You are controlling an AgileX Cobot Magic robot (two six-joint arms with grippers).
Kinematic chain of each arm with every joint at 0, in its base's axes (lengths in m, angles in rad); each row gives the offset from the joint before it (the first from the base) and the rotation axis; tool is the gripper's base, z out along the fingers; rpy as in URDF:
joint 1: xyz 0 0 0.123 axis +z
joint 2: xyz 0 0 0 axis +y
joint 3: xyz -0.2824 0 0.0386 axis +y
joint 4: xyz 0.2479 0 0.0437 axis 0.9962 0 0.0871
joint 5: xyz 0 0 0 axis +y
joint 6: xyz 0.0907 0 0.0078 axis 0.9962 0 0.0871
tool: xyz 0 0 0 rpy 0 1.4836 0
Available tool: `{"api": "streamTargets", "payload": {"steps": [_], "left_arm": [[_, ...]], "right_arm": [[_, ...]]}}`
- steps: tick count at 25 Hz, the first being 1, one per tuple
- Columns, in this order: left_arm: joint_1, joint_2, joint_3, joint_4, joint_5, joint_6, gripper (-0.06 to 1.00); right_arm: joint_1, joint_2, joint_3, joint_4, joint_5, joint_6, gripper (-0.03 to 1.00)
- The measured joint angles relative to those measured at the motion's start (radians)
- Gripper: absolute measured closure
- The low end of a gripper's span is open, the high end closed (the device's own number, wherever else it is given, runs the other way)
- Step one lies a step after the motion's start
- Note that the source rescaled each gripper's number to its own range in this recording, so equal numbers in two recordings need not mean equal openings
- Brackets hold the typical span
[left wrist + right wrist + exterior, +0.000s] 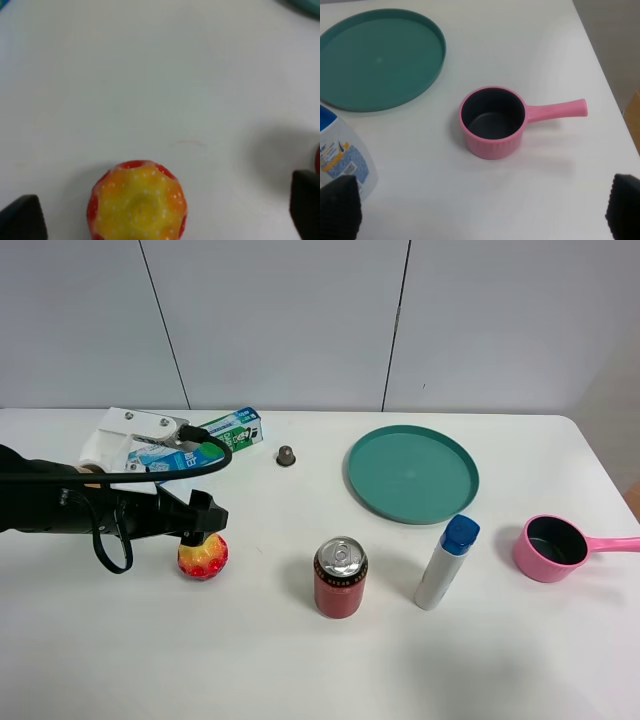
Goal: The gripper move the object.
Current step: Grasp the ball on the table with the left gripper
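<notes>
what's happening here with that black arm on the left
The left gripper sits low over the small red-and-yellow bumpy toy fruit on the white table. Its fingers stand open either side of the fruit, not touching it, so nothing is gripped yet. The right gripper is open too, near the pink saucepan.

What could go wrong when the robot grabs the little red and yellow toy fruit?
1. The toy fruit is round and bumpy, and it sits a bit off-centre between the fingers of the open left gripper. It might roll or slip out when they close.
2. The soda can and the bottle stand upright not far away. Carrying the fruit low in that direction could tip one over.
</notes>
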Motion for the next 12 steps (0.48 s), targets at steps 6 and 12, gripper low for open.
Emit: {"api": "streamTargets", "payload": {"steps": [6,12], "left_arm": [[0.000,0.079,-0.064,0.006,0.057,-0.003,-0.06],[0.000,0.193,-0.143,0.060,0.132,-0.001,-0.06]], "right_arm": [[0.000,0.000,0.000,0.000,0.000,0.000,-0.03],[0.000,0.000,0.000,0.000,0.000,0.000,-0.03]]}}
